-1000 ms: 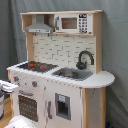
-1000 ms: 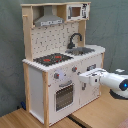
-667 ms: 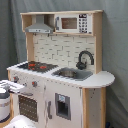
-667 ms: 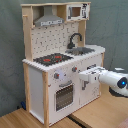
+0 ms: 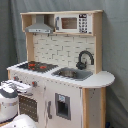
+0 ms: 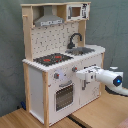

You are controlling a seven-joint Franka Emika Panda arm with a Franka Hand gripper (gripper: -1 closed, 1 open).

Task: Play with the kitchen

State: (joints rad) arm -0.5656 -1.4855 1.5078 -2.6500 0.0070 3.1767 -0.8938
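Since a second ago your arm [image 6: 107, 78] has pushed in closer to the kitchen [image 6: 60, 60]; in the second exterior view its white front end now sits right at the cabinet front, and in the first exterior view more of the arm [image 5: 11, 97] shows at the first exterior view's lower left

Claw [image 6: 84, 76]: at the cabinet front just below the counter edge, between the oven door [image 6: 64, 96] and the cupboard door under the sink. It has hold of nothing, but you can't tell how far it's open, and contact with the front panel is unclear too

Kitchen stands upright on the wooden surface [image 6: 100, 112] against a grey curtain. Stovetop [image 5: 33, 65] with red rings sits beside the sink [image 5: 73, 74], black faucet [image 5: 84, 59] at the back of the sink. Hood [image 5: 40, 26] and microwave [image 5: 73, 23] up top, tiled backsplash between them and the counter. Oven door looks closed in both exterior views, knobs above it
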